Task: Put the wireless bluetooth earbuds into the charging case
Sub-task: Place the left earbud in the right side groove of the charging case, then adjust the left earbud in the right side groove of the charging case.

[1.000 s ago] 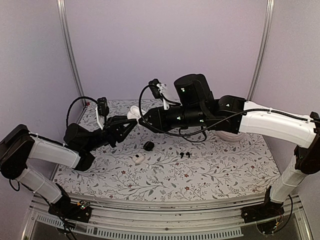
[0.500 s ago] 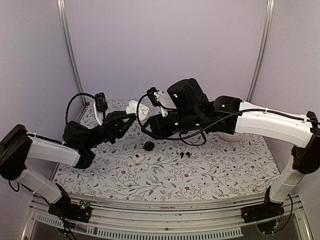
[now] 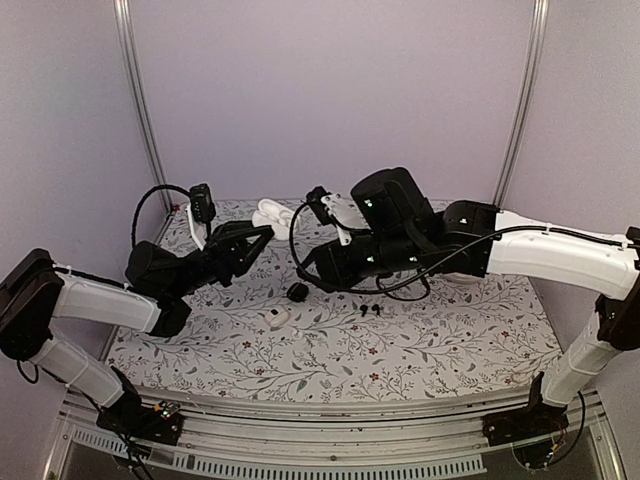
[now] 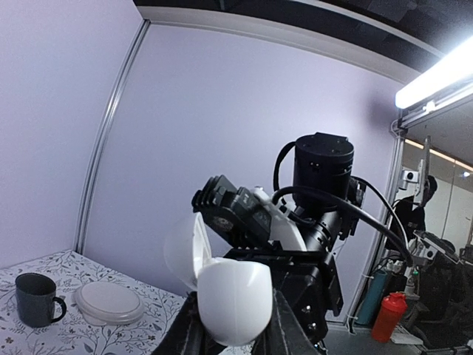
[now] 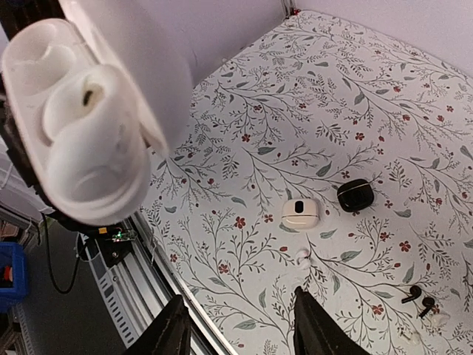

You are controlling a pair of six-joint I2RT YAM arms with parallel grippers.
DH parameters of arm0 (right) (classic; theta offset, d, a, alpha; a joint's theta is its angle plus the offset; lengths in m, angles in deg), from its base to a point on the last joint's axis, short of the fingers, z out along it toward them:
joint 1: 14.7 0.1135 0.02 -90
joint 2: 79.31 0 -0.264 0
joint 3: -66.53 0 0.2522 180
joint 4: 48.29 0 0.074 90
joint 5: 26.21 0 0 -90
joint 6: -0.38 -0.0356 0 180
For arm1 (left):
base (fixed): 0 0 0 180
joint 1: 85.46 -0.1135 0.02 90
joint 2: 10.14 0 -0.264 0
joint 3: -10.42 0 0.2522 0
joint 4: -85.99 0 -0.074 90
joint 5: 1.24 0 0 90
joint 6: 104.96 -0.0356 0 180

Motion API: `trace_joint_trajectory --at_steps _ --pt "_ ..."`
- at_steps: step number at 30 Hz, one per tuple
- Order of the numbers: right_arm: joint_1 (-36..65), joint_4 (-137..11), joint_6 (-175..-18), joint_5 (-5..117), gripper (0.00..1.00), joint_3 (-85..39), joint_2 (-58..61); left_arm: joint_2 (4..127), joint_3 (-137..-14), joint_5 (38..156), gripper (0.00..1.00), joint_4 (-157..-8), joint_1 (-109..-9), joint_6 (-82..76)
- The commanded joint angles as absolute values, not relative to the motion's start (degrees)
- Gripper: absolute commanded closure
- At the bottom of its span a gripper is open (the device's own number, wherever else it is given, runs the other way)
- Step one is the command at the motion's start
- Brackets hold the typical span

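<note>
My left gripper (image 3: 262,232) is shut on the white charging case (image 3: 270,212) and holds it in the air with the lid open. In the left wrist view the case (image 4: 233,299) fills the space between the fingers. The right wrist view shows the case (image 5: 81,126) from above, with a white earbud (image 5: 96,96) seated in it. My right gripper (image 3: 310,268) hangs to the right of the case, apart from it. Its jaws (image 5: 240,329) stand open with nothing between them. On the table lie a loose white earbud (image 5: 301,256) and a pair of black earbuds (image 3: 370,310).
A black case (image 3: 297,291) and a small white case (image 3: 277,317) lie on the flowered table (image 3: 450,345) below the grippers. A dark mug (image 4: 35,299) and a white round dish (image 4: 109,302) stand at the table's far side.
My right gripper has drawn back from the charging case, to the right and downward, and its jaws have widened. The left gripper has lifted the case a little.
</note>
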State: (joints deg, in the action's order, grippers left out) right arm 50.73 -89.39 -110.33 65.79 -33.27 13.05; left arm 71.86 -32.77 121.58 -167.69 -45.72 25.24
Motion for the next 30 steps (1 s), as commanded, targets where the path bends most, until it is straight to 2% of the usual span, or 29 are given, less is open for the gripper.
trace_joint_trajectory --at_steps 1,6,16,21,30 --pt "49.4 -83.8 -109.9 61.8 0.51 -29.4 5.4 71.6 -33.0 123.6 1.0 -184.7 -45.8 24.5" --pt "47.5 -79.9 -113.1 56.4 0.6 -28.7 2.6 71.8 -32.8 126.1 1.0 -184.7 -45.9 24.3" --pt "46.8 -77.4 -122.2 53.9 0.73 -32.6 6.5 72.1 -32.5 127.3 1.0 -184.6 -45.9 24.0" --pt "45.8 -76.6 -126.1 55.4 0.76 -32.3 6.6 72.2 -32.5 127.7 1.0 -184.6 -45.9 23.7" --pt "44.8 -74.3 -126.5 53.9 0.76 -30.6 6.3 72.7 -33.0 127.6 1.0 -184.6 -45.8 24.0"
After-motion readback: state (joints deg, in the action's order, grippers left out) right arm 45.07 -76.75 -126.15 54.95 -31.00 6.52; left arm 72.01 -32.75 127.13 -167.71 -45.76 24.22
